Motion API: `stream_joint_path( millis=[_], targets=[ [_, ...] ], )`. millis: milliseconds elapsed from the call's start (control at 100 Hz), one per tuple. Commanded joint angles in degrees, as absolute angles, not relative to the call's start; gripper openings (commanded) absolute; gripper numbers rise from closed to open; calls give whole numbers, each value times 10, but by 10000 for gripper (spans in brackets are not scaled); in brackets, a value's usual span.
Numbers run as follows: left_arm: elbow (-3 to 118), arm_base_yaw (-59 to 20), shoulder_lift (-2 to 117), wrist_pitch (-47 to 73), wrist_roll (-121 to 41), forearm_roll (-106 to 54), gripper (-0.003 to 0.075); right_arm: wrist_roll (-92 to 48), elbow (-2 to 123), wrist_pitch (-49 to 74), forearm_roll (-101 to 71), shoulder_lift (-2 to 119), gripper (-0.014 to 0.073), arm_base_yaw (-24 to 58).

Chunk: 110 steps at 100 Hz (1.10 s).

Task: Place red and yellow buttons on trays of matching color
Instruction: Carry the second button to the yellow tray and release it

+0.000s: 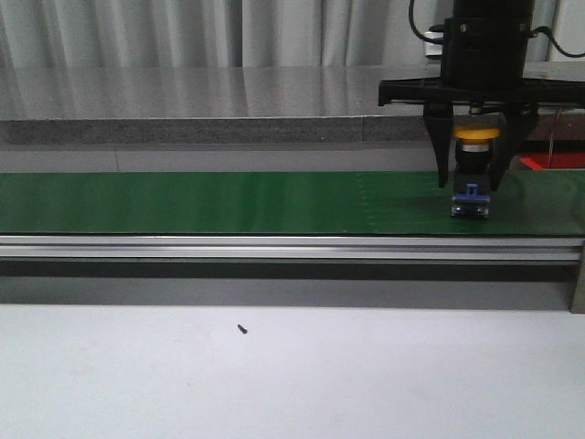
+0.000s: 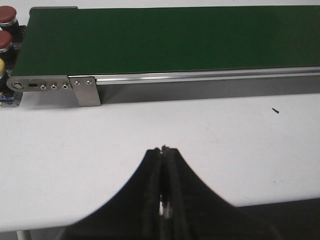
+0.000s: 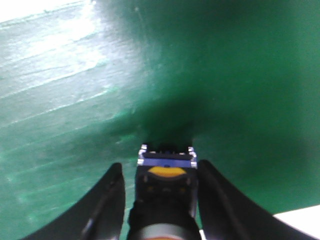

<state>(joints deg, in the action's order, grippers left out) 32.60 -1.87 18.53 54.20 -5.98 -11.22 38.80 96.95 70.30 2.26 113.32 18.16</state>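
Note:
My right gripper (image 1: pixel 473 183) hangs over the right end of the green belt (image 1: pixel 228 201), shut on a yellow button (image 1: pixel 476 134). The button stands upright between the fingers, its blue base (image 3: pixel 167 160) lowest, at or just above the belt; I cannot tell whether it touches. A corner of the red tray (image 1: pixel 551 162) shows behind the belt at far right. No yellow tray is in view. In the left wrist view my left gripper (image 2: pixel 164 148) is shut and empty over the white table. Past the belt's end sit two red buttons (image 2: pixel 7 15) and the edge of a yellow one (image 2: pixel 1 65).
An aluminium rail (image 1: pixel 274 247) runs along the belt's near side, with a metal bracket (image 2: pixel 85 91) at its end. A tiny black screw (image 1: pixel 242 328) lies on the white table in front. A grey wall and curtain stand behind.

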Motion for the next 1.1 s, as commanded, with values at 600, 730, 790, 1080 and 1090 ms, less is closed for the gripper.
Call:
stream_joint_path(
  millis=[600, 730, 790, 1080, 1090],
  targets=[
    [341, -22, 191, 507, -60, -120, -20, 290, 873, 712, 111, 929, 87, 78],
    [341, -22, 191, 507, -60, -120, -20, 278, 814, 692, 110, 882, 87, 19],
    [341, -22, 191, 507, -60, -120, -20, 270, 789, 683, 107, 860, 87, -10],
    [341, -22, 191, 507, -60, -120, -20, 222, 734, 663, 95, 810, 87, -146],
    [341, -22, 191, 507, -60, -120, -20, 220, 733, 661, 95, 810, 87, -150]
  ],
)
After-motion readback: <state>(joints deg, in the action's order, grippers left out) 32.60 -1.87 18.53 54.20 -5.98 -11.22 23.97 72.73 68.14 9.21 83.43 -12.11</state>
